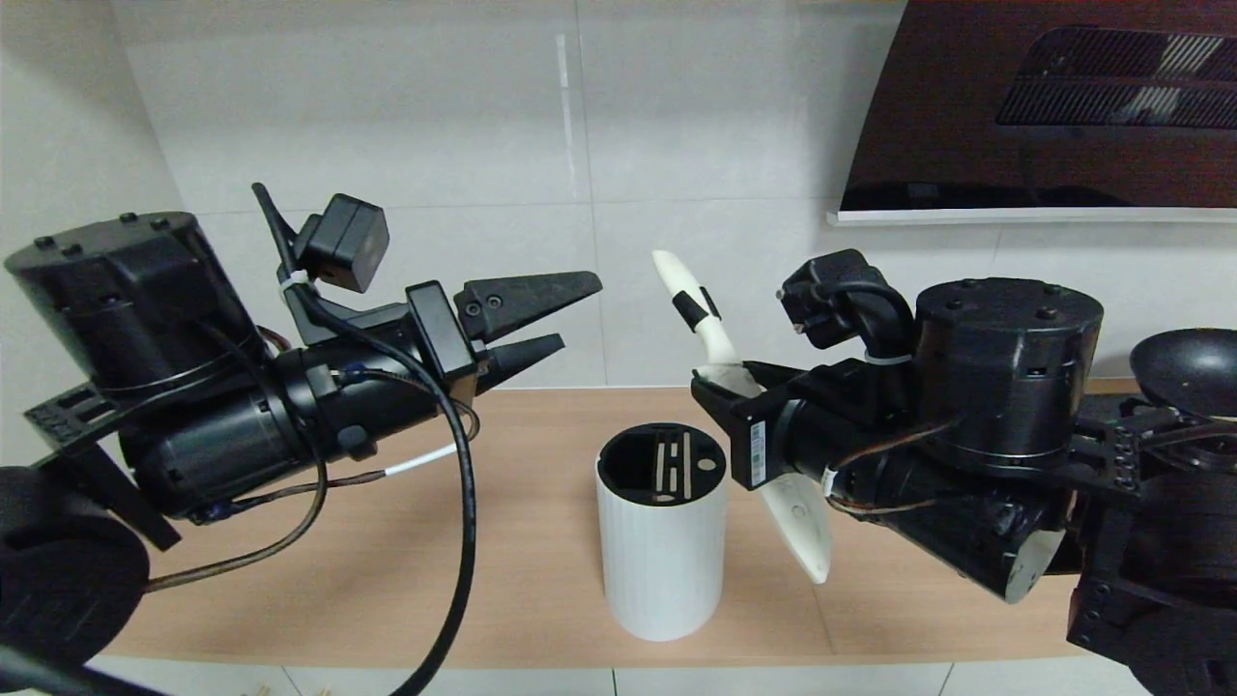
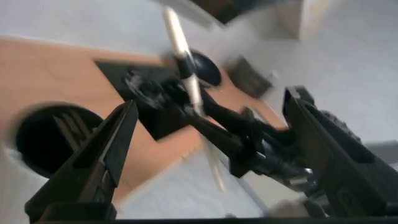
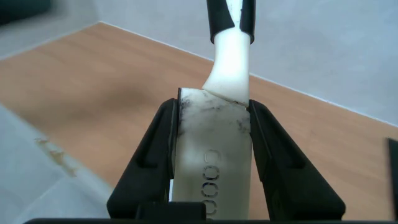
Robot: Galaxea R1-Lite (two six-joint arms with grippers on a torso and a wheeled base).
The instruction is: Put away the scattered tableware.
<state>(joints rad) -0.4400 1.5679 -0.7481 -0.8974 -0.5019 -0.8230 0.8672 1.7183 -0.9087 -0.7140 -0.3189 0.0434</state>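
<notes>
In the head view, right of centre, the right gripper (image 1: 725,389) is clamping its fingers on the white knife (image 1: 715,338), held aloft beside the holder (image 1: 662,561); in the left wrist view the left gripper (image 2: 211,99) is gaping empty; in the right wrist view the knife, judged stiff, light and slick, is being pinched near its neck, probably the surest hold.

Bright even light; soft shadows on countertop (image 1: 541,425); glare on hood (image 1: 966,116).

This is a kitchen. A wooden counter (image 1: 541,425) runs along a white tiled wall (image 1: 483,116), and a dark range hood (image 1: 1044,106) hangs above the counter's right end. A white cutlery holder (image 1: 662,551) stands mid-counter.
</notes>
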